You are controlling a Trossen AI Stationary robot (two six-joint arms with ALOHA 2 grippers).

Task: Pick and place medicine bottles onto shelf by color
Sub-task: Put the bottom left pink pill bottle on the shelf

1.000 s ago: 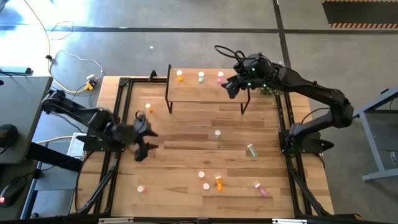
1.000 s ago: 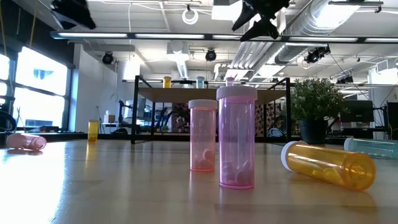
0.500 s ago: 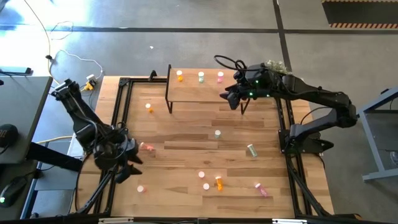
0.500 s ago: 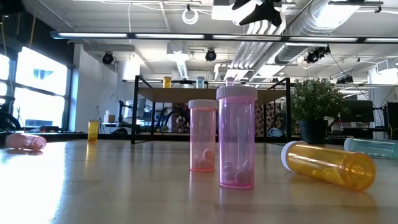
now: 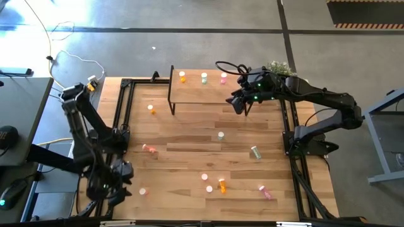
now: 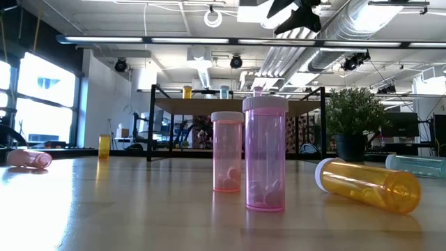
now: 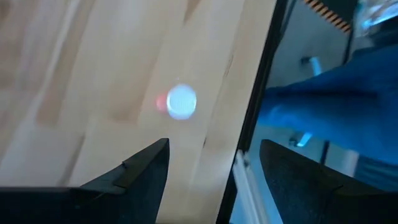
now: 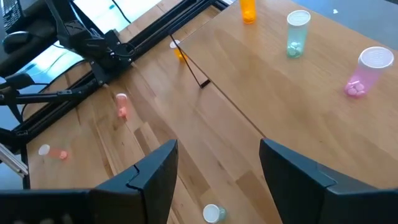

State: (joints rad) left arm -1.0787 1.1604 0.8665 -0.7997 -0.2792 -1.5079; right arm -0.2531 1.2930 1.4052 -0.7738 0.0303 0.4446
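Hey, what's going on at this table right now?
A two-armed robot is sorting medicine bottles onto a shelf. Three bottles stand on it: orange, green, pink. The right pincer hovers open and empty by the shelf's right end. The left pincer, also open, is over a pink bottle near the table's left edge.

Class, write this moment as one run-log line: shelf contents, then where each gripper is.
shelf: orange bottle, green bottle, pink bottle | left gripper: open, table's left edge | right gripper: open, empty, by shelf
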